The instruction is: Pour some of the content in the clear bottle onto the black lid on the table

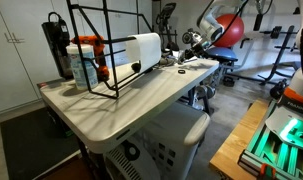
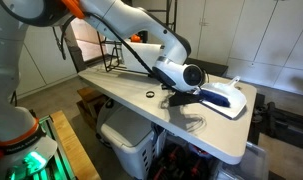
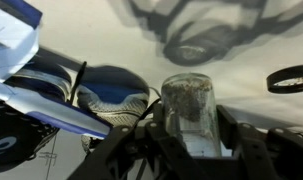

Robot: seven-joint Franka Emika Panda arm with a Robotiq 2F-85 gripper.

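Observation:
In the wrist view my gripper [image 3: 189, 138] is shut on the clear bottle [image 3: 189, 105], one dark finger on each side of it. Dark grainy content sits in the bottle's far end. The black lid [image 3: 291, 78] lies flat on the white table at the right edge of the wrist view, apart from the bottle. In an exterior view the lid [image 2: 149, 95] shows as a small dark ring on the tabletop, just left of my gripper [image 2: 176, 96], which hangs low over the table. The bottle itself is hidden in both exterior views.
A white dustpan with a blue brush [image 2: 226, 95] lies beside the gripper, filling the left of the wrist view [image 3: 31, 60]. At the table's far end stand a black wire rack [image 1: 106, 45], a white roll [image 1: 141, 50], a bluish bottle [image 1: 86, 62] and a black canister [image 1: 56, 45].

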